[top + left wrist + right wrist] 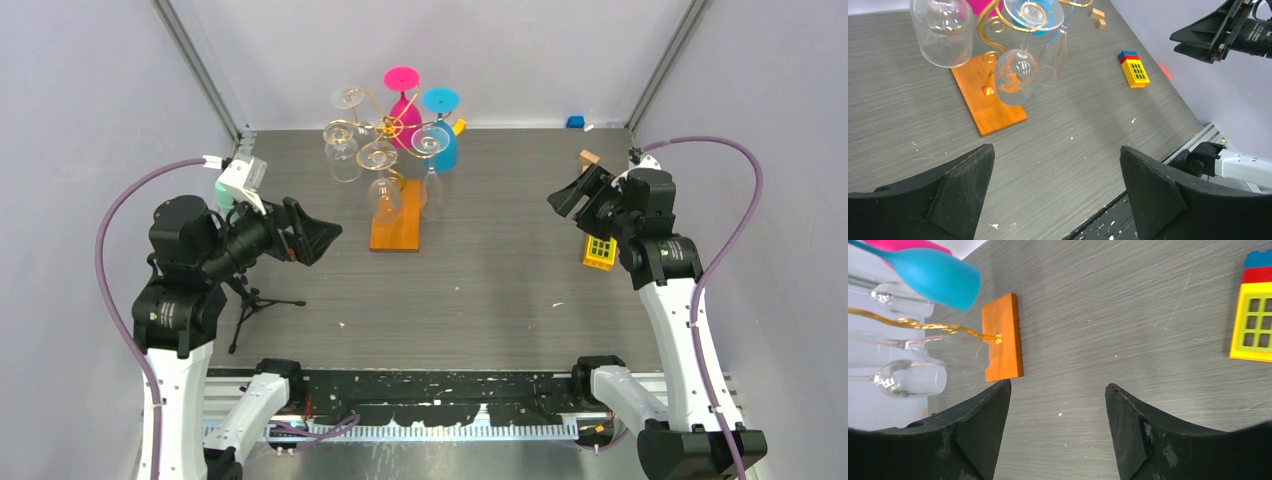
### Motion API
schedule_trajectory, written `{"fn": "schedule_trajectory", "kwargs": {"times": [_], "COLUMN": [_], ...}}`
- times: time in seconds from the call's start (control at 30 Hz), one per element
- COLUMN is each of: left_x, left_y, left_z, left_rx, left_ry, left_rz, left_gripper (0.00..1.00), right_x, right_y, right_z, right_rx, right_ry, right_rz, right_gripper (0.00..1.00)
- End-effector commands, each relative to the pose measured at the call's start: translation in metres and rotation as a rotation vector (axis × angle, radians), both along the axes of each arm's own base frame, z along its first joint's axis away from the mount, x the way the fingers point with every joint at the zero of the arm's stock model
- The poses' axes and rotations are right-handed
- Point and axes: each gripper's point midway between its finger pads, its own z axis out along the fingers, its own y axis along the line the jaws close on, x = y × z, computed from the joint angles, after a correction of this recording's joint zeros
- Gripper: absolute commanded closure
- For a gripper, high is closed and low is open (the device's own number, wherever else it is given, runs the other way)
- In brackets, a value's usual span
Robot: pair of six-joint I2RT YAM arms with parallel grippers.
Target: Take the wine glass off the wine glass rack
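The wine glass rack (388, 128) is gold wire on an orange base (396, 220), at the back middle of the table. Several clear wine glasses hang upside down from it, the nearest one (384, 196) over the base. A pink glass (402, 105) and a blue glass (441, 130) hang at its back. My left gripper (325, 238) is open and empty, left of the base. My right gripper (568, 195) is open and empty, well to the right. The left wrist view shows the base (988, 97) and nearest glass (1015, 77) beyond the open gripper (1056, 149). The right wrist view shows the base (1004, 337) beyond the open gripper (1058, 385).
A yellow toy house block (600, 251) lies by the right arm and shows in the right wrist view (1252, 325). Small wooden blocks (588, 158) and a blue piece (575, 122) lie at the back right. A small black tripod (255, 300) stands by the left arm.
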Motion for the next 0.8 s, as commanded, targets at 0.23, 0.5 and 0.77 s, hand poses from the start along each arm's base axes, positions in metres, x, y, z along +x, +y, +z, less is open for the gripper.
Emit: {"fn": "schedule_trajectory", "kwargs": {"times": [0.23,0.5,0.77], "left_x": [0.001,-0.004,-0.007], "left_y": [-0.006,-0.004,-0.003], "left_z": [0.005,0.006,0.002], "left_rx": [-0.058,-0.059,-0.033], "left_ry": [-0.040,-0.043,-0.051], "left_rz": [-0.015,-0.003,-0.002], "left_gripper": [0.00,0.00,0.00], "right_x": [-0.006,-0.014,-0.013], "right_y": [0.073,0.129,0.159], "right_z": [0.047,0.086,0.123], "right_rx": [0.368,0.527,0.637], "right_ry": [-0.108,-0.153,-0.219], "right_rz": [0.292,0.444,0.446], "right_gripper": [0.19,0.17,0.18]}}
